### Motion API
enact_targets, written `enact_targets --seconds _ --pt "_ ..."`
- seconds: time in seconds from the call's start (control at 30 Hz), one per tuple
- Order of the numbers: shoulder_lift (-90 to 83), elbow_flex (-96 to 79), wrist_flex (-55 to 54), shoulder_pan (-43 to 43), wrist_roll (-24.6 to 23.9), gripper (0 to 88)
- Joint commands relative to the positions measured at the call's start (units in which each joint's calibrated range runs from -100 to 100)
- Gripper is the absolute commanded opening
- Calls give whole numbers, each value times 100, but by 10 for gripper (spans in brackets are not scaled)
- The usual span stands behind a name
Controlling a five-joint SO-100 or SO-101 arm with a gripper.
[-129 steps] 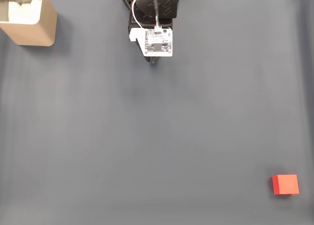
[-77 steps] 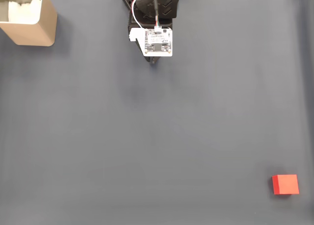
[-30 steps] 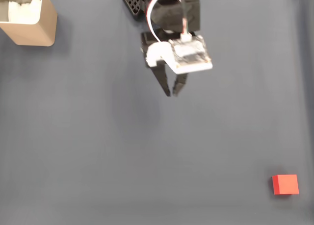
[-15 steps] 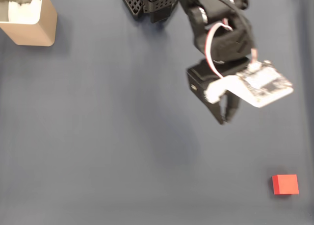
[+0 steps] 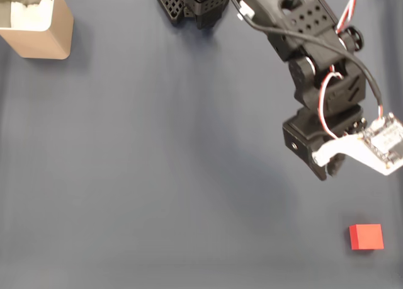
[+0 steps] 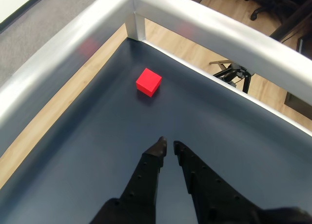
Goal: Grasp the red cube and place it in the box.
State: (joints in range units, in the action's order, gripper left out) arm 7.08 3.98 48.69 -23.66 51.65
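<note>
Just one red cube — one box.

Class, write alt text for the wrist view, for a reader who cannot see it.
A black two-finger gripper, fingertips nearly together and holding nothing, points across a dark mat toward a small red cube lying ahead near the table's silver corner rail.
</note>
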Motion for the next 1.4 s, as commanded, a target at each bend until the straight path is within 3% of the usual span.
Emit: enact_targets --seconds 0.0,0.73,1.37 --pt "280 715 -90 -48 -103 73" --pt "2940 3343 -852 -20 -176 312" --pt "4145 4283 -1541 -63 -161 393"
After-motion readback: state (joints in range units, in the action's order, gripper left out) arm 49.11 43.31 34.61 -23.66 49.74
